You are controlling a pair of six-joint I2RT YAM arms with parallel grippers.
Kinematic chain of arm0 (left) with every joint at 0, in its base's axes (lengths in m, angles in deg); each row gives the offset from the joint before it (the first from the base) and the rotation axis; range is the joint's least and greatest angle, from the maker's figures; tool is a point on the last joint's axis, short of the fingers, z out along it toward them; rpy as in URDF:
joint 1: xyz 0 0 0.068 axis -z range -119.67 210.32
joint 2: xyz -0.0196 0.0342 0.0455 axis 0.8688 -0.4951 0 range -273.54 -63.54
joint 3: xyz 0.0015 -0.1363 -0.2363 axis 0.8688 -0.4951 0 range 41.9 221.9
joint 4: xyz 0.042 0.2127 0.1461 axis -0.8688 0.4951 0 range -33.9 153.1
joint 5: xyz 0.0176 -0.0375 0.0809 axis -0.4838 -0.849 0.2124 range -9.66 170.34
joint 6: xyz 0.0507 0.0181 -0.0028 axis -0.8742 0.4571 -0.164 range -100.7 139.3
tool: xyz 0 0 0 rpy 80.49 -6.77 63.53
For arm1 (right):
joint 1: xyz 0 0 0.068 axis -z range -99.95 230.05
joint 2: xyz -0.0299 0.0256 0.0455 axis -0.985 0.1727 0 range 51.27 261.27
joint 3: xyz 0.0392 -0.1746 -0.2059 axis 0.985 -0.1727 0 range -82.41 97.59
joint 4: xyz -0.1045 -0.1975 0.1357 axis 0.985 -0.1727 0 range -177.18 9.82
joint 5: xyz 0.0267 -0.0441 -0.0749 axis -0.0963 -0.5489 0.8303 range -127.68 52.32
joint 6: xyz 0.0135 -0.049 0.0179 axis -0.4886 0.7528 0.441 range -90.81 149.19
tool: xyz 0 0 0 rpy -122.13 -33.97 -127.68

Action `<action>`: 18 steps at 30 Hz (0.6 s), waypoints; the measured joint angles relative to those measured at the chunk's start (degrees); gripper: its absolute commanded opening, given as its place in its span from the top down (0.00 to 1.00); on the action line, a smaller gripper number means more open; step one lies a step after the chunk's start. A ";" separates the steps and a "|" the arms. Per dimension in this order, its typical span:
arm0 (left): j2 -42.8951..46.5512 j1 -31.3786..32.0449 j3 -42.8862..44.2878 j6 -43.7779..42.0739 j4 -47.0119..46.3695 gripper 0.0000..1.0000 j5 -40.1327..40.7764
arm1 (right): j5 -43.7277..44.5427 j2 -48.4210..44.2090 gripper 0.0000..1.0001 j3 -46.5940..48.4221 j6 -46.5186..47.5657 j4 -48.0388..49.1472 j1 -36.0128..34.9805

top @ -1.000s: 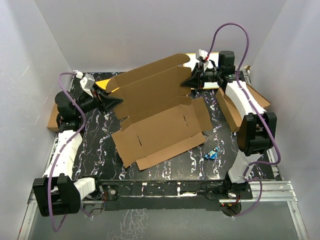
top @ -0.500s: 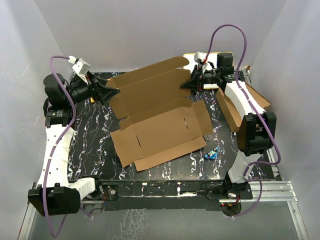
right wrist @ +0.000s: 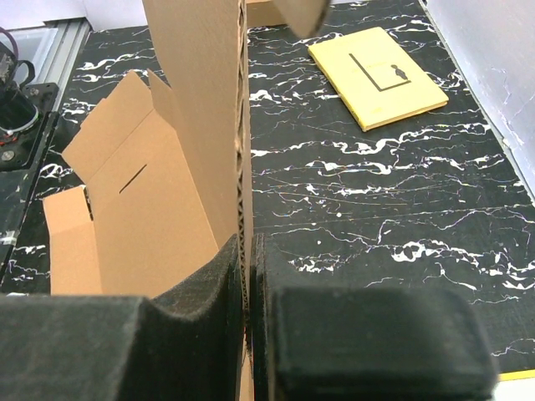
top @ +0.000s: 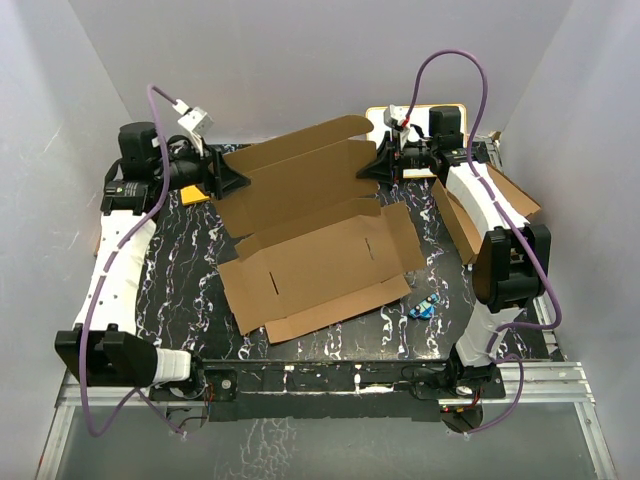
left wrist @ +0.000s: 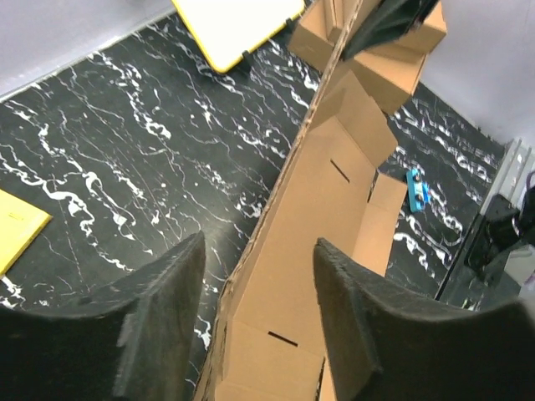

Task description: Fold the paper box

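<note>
Your paper box (top: 320, 250): long axis lower-left to upper-right. The right gripper (top: 367, 168) pinches its panel. The left gripper (top: 238, 187) has shifted up-frame, jaws parted.

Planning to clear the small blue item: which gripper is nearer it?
Right. The right gripper, shut on the paper box, sits beyond the blue item and slightly left; the left gripper, open astride the box's opposite end, is far off to the left.

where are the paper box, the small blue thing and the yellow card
paper box (top: 320, 265), top view, on its flat slotted panel
blue thing (top: 424, 306), top view, on its middle
yellow card (right wrist: 378, 79), right wrist view, on its face
</note>
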 measured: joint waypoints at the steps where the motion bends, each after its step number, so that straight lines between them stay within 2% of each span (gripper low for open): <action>1: -0.57 0.35 0.15 -0.66 0.85 0.58 0.02 | 0.02 0.00 0.92 0.00 0.00 0.00 -0.02; 7: -2.14 1.01 0.24 -3.74 3.89 0.79 -0.26 | -0.13 0.13 0.92 0.02 0.17 -0.79 -0.04; 11: -2.05 0.98 0.28 -4.79 4.28 0.99 -0.79 | 0.15 0.24 0.92 0.09 0.42 -1.22 -0.13; 18: -2.12 1.03 0.44 -5.64 4.66 1.00 -2.82 | 0.66 0.42 0.92 0.33 0.44 -1.75 0.00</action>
